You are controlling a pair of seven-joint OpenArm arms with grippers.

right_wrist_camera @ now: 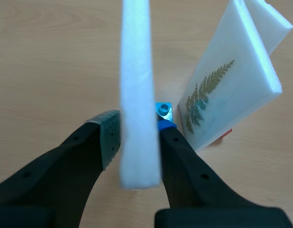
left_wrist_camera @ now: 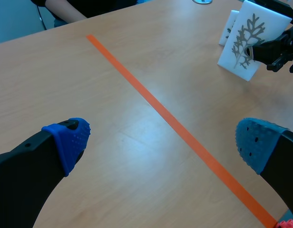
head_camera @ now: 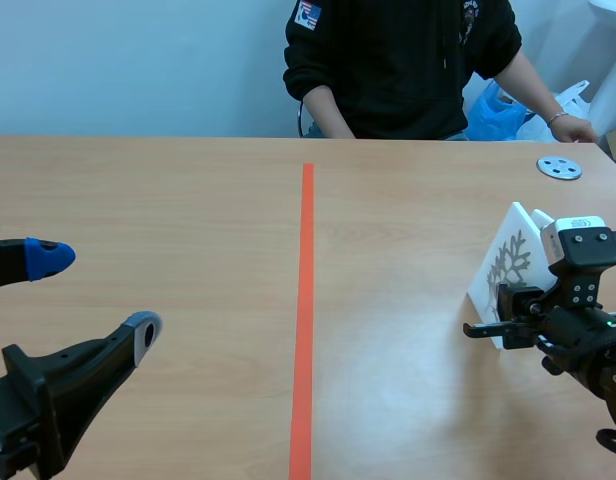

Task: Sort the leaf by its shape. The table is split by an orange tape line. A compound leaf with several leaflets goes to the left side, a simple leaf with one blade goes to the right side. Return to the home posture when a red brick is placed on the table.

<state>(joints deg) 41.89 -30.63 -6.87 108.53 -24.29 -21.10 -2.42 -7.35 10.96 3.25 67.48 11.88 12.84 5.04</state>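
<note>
The right gripper has its fingers clamped on the upright white leaf card, which runs edge-on between the pads with its long axis vertical. The card is near the desk's right edge, well right of the orange tape line. Its leaf looks much divided, probably compound, so the carry goes leftward across the line. The left gripper hangs over the left half, fingers wide apart. A fern card leans just behind.
</note>
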